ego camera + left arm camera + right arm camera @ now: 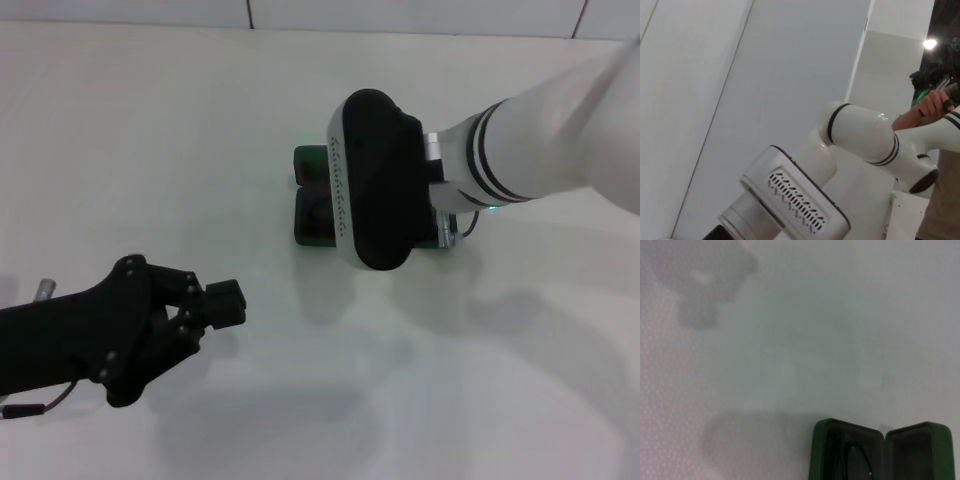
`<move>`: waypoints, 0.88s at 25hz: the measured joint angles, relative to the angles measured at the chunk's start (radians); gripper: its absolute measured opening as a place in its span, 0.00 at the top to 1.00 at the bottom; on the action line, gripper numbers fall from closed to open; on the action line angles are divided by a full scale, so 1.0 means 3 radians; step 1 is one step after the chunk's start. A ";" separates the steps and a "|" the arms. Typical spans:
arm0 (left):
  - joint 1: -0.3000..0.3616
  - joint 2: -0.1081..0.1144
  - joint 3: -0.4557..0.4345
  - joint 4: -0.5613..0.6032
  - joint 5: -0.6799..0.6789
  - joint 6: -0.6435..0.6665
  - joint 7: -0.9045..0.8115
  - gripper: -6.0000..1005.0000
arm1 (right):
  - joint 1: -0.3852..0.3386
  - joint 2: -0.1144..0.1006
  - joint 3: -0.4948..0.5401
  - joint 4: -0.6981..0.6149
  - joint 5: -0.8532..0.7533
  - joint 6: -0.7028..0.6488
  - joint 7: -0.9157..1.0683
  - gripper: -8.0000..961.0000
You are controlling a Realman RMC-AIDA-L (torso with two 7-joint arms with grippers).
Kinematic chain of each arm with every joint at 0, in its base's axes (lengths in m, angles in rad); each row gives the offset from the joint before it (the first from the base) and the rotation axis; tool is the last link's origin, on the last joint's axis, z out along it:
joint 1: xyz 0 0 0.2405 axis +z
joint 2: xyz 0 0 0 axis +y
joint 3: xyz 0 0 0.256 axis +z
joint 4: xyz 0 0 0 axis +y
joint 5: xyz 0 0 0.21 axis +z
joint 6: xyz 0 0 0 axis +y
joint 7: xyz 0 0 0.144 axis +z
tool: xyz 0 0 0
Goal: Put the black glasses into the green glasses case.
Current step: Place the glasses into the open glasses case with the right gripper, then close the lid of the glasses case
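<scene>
The green glasses case [314, 205] lies open on the white table [150, 150], mostly covered in the head view by my right arm's wrist housing [372, 180], which hovers right over it. In the right wrist view the open case [902, 452] shows both dark-lined halves. The thin black glasses [852, 456] lie inside one half. My right gripper itself is hidden under the wrist. My left gripper [226, 303] is shut and empty, held well above the table at the near left, well away from the case.
The left wrist view shows my right arm [860, 135] against a white wall, and a person's hand [932, 104] at the far side. The table's back edge meets a tiled wall [400, 12].
</scene>
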 joint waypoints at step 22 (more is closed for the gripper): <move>-0.0569 0.0129 -0.1315 0.0831 0.0276 -0.0666 -0.1080 0.94 | -0.2158 -0.0016 0.1835 -0.0672 0.3097 -0.0654 -0.1956 0.89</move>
